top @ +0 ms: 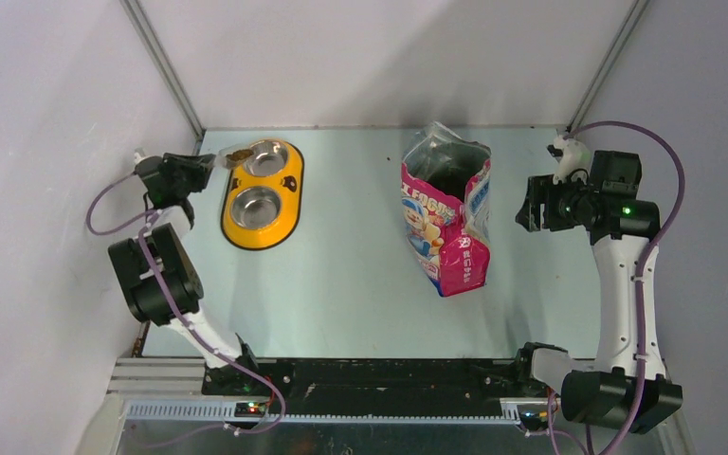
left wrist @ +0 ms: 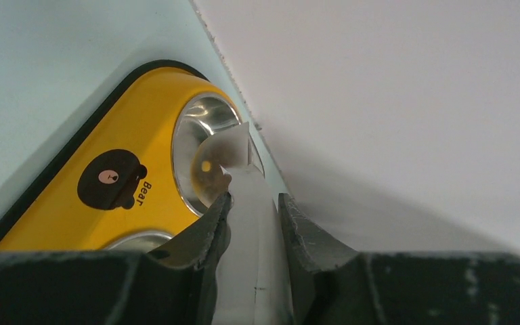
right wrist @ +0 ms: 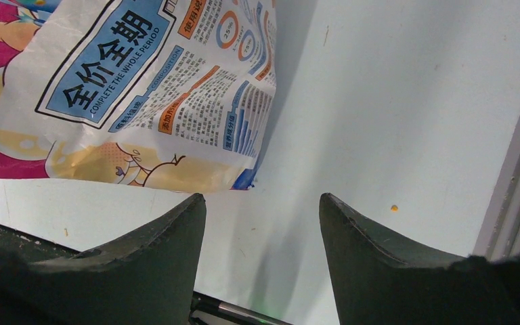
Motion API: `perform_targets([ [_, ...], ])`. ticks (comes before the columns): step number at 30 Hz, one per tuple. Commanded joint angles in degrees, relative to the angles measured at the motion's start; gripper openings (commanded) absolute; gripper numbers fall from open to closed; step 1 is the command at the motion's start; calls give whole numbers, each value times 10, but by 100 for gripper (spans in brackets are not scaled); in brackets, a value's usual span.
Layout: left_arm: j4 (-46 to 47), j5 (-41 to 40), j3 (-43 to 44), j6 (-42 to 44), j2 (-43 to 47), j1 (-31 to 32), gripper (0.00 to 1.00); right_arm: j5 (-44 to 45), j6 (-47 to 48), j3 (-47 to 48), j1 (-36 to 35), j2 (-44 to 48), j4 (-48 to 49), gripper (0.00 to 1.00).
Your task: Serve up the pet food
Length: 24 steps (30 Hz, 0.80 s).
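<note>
Your left gripper (left wrist: 254, 200) pinches the handle of the clear scoop (left wrist: 233, 152), which points to the right at the far bowl (top: 267, 158). The pet food (top: 238, 154) lies in the scoop at that bowl's left rim. Your right gripper (right wrist: 263, 203) hangs spread, well apart.

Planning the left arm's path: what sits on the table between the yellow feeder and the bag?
Nothing: in the top view, the table between feeder and bag is bare.

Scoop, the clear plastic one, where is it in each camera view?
Top external: clear scoop upper left, at the yellow feeder's far end, in the left gripper.
Left wrist: centre, scoop between the fingers.
Right wrist: not in it.
Shared landmark: the yellow feeder, in top external and left wrist.
</note>
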State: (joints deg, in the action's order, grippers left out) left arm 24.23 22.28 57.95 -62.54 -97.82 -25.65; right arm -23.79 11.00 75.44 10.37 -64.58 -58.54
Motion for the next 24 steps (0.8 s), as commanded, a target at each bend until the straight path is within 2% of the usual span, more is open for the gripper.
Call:
perform_targets([
  [1,-83,-30,68,95,-20,33,0,-5,2,-5,3,19,13,65],
  [11,-217,-155,176,265,-25,103,0,-6,3,-15,5,27,13,65],
  [18,-316,-213,259,388,-43,161,0,-8,3,-24,7,35,15,66],
  [24,-342,-312,289,544,-25,223,0,-10,4,-26,8,42,14,66],
])
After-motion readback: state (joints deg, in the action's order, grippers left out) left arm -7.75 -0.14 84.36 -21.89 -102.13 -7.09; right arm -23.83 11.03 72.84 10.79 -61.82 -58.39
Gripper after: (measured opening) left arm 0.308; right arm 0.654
